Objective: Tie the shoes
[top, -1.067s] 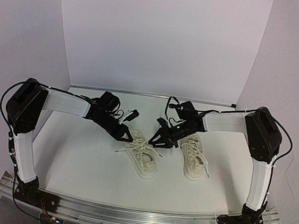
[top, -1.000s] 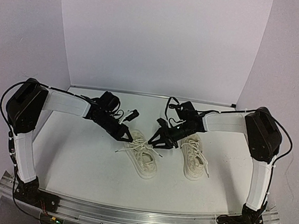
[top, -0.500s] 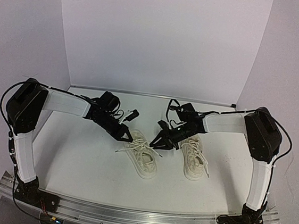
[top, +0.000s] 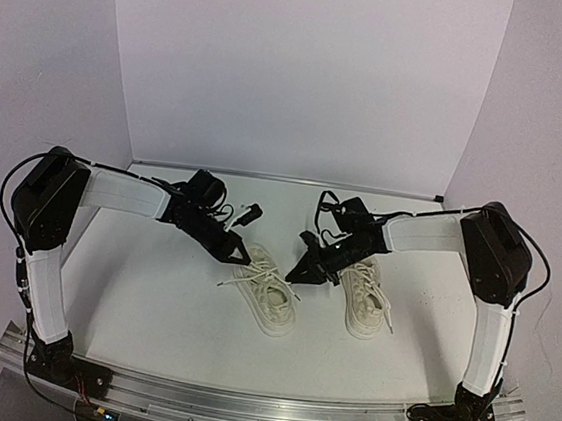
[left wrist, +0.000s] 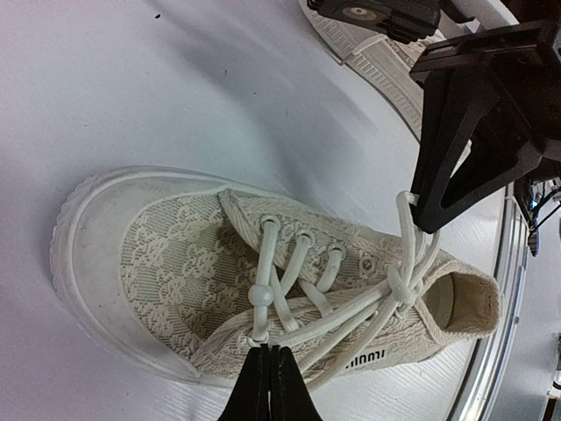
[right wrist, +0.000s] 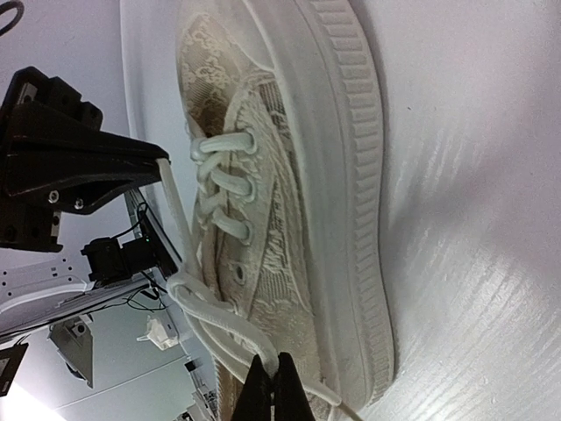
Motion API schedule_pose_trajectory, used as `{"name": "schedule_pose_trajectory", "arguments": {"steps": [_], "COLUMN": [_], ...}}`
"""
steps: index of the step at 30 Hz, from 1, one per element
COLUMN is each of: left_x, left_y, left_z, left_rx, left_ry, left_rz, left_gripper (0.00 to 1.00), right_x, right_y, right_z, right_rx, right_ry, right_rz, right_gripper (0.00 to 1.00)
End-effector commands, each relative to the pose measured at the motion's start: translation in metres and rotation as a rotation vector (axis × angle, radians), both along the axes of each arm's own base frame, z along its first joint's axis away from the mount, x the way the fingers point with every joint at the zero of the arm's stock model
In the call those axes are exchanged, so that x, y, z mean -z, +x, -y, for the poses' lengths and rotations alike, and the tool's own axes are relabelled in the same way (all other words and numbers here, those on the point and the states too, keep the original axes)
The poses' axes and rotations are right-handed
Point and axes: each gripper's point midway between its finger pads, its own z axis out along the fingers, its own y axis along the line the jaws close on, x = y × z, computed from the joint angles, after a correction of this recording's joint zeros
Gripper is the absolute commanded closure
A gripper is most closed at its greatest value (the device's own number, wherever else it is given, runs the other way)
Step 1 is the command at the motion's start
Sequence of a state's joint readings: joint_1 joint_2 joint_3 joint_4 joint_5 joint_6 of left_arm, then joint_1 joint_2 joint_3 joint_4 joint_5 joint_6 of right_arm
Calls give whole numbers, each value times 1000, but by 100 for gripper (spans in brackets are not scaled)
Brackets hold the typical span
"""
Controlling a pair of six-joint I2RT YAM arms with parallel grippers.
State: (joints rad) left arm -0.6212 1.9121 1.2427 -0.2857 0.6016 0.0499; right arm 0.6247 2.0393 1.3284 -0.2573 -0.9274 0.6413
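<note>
Left gripper (left wrist: 270,386): fingers pressed together, pinching the first strand (left wrist: 333,320) at the side of the shoe between the grippers (left wrist: 175,254). Right gripper (right wrist: 270,390): also pressed together, pinching the second strand (right wrist: 223,329) near that shoe's collar. Both strands belong to the same shoe, which sits sole-down mid-tabletop (top: 151,297), between the two gripper tips. This shoe's bow is formed and being pulled tight. The lacing is threaded through the eyelets and the strands bunch together by the top eyelets in the knot of the bow. The grippers hold the bow loops. The second shoe (top: 365,292) sits just beside it under the right arm with its laces lying loose on top, so that one reads as untied and not started. I'd say about half of the job is left: finish tightening this bow, then do the other shoe. On views, top external gives the layout of both shoes and arms, but the pinch points are too small to read there. The left wrist view shows the eyelet rows and the bunch from above, plus the right gripper lifting its strand. The right wrist view shows the shoe side-on with its ribbed sole, and the left gripper's strand running out straight.
</note>
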Motion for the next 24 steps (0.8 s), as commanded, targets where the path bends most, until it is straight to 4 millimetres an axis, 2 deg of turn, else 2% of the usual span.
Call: {"name": "schedule_pose_trajectory", "arguments": {"steps": [1, 10, 24], "left_x": [-30, -28, -12], "left_y": [14, 19, 20], "left_z": [-5, -16, -33], "left_rx": [-15, -55, -78], "left_ry": [-8, 38, 112], "left_rz": [96, 130, 141], "left_gripper": [100, 100, 100], "right_x": [-13, -3, 20], "right_y": [-4, -14, -29], "right_z": [10, 33, 62], "right_rx": [6, 3, -40], "right_ry": [-37, -149, -293], "right_rz": [68, 94, 118], "right_gripper": [100, 100, 100]}}
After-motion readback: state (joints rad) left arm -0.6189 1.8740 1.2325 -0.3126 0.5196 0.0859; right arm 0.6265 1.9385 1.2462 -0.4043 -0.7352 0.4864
